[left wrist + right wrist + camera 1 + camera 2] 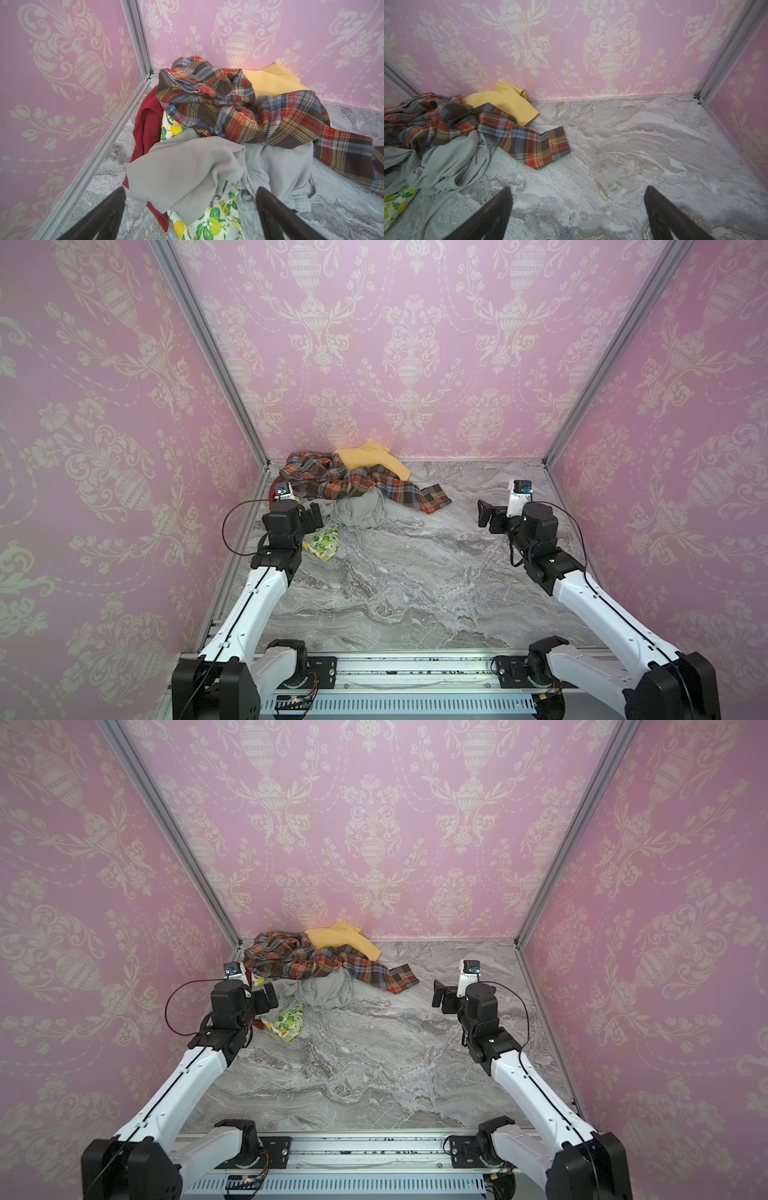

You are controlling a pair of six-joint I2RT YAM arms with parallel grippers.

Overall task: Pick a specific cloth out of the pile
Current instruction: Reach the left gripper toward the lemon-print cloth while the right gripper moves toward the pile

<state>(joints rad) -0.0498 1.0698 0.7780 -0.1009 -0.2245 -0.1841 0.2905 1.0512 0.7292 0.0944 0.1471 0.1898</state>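
The cloth (325, 542) (287, 1024), cream with yellow lemons and green leaves, pokes out at the near left edge of the pile (353, 485) (316, 963). The grey garment (187, 166) covers most of it. In the left wrist view the cloth (209, 225) shows below the grey fold, between the fingers. My left gripper (312, 515) (268, 996) (190, 188) hovers open well above it, holding nothing. My right gripper (484, 512) (438, 992) (578, 187) stands open over bare table, well right of the pile. The cloth (396, 201) appears at that view's edge.
The pile sits in the back left corner against the pink walls and an aluminium post (216, 364). It holds a plaid shirt (345, 481), a mustard cloth (370, 458) and a dark red garment (147, 124). The grey marble table (415, 572) spreads to the right and front.
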